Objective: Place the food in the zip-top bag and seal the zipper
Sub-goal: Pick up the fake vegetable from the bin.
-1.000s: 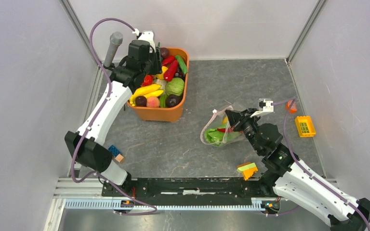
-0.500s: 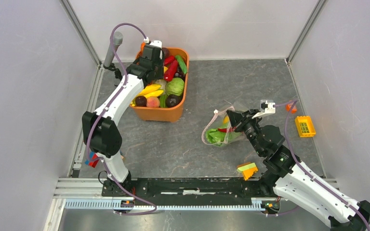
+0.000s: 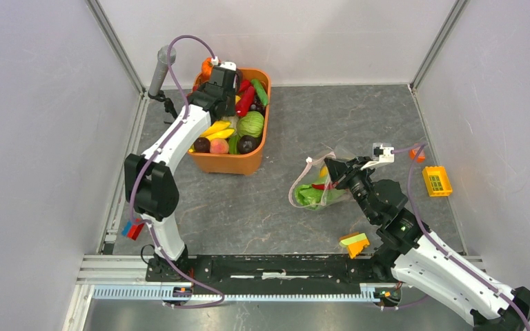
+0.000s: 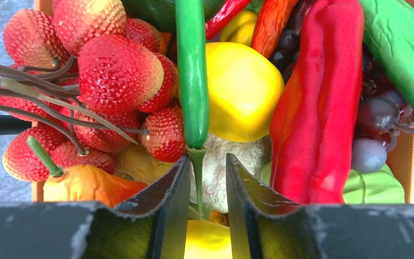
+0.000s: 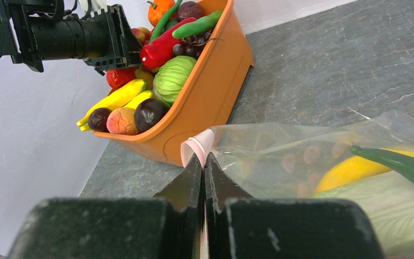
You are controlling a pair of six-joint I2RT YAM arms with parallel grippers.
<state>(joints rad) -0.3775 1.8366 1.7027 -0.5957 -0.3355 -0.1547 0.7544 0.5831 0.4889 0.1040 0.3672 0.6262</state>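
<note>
Left claw [image 4: 207,157], slightly open, straddles the thin stem of a slim green plastic pepper [image 4: 192,70]. It looks light and slippery, so better held at the thicker body just ahead. Right claw [image 5: 203,157] pinches the pink strip [image 5: 197,147] of the clear dotted bag [image 5: 302,145].

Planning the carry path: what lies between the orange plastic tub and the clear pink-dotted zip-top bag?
Only bare grey tabletop between the orange tub and the clear bag, shown in the top view.

No legible text, labels, numbers anywhere (zip-top bag [image 5: 280,145]: pale dots only).
</note>
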